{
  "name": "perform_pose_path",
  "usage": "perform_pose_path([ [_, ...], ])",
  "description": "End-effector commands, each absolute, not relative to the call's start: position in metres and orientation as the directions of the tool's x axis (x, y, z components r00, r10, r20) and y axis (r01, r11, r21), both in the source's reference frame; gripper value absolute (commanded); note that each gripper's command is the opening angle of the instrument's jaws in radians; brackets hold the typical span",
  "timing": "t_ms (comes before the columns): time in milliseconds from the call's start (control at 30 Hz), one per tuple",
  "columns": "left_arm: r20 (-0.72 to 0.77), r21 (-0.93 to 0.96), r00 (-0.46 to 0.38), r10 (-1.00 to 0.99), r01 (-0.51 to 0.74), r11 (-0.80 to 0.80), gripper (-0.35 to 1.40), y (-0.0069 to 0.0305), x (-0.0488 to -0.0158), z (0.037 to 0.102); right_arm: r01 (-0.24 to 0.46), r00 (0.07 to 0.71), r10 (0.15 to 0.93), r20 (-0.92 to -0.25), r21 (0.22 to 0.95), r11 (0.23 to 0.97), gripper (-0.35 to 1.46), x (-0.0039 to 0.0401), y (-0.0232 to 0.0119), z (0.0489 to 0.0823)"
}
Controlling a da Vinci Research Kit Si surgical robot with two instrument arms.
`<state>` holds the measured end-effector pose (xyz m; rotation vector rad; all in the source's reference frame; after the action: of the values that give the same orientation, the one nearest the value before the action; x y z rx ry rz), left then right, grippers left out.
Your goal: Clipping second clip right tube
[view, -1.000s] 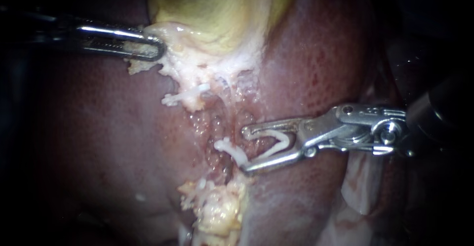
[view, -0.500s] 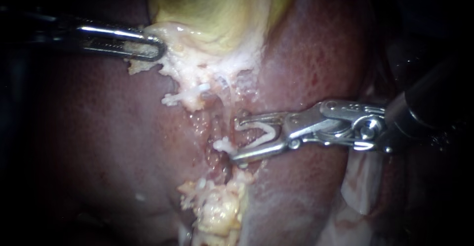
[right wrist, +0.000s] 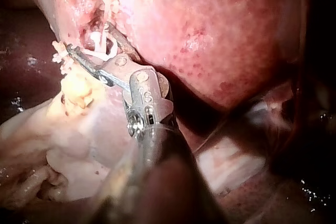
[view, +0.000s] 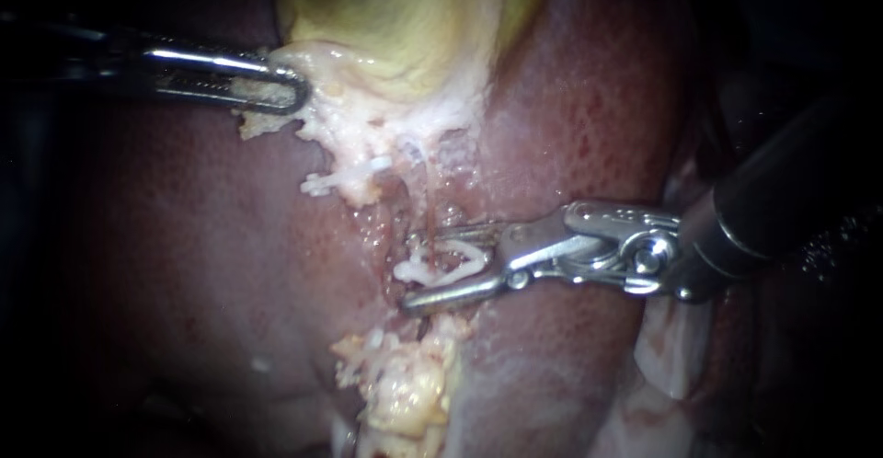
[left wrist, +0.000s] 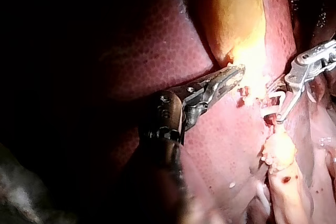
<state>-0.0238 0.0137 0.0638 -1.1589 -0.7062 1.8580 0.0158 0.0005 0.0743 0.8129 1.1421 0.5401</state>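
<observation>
A thin reddish tube runs down from the gallbladder between the jaws of my right instrument. Those jaws stand apart on either side of the tube. They carry a white clip, one leg against each jaw. A second white clip sits on pale tissue up and to the left. My left instrument is shut on whitish tissue at the gallbladder's lower edge. The right wrist view shows my right instrument with its clip against raw tissue. In the left wrist view my left instrument holds the pale edge.
Dark red liver surrounds the dissected bed. A yellowish fatty lump lies just below the right jaws. Pale tissue folds lie under the right shaft.
My right instrument has moved left with its clip, and its jaws now lie on either side of the thin tube. The left instrument has held still.
</observation>
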Motion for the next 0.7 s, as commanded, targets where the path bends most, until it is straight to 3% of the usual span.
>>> perform_pose_path([
  [33,-0.449,-0.788,-0.244,0.859,-0.344,-0.510,-0.35,0.0137,-0.0238,0.0638,0.029,0.334,0.747,-0.575,0.798,0.602,0.50,0.0160,0.0004,0.0743],
  [367,-0.449,-0.788,-0.244,0.859,-0.345,-0.510,-0.35,0.0137,-0.0238,0.0638,0.050,0.289,0.771,-0.567,0.813,0.580,0.50,0.0168,0.0000,0.0739],
  [700,-0.449,-0.788,-0.244,0.859,-0.344,-0.510,-0.35,0.0137,-0.0238,0.0638,0.079,0.289,0.774,-0.563,0.820,0.567,0.50,0.0170,-0.0006,0.0716],
])
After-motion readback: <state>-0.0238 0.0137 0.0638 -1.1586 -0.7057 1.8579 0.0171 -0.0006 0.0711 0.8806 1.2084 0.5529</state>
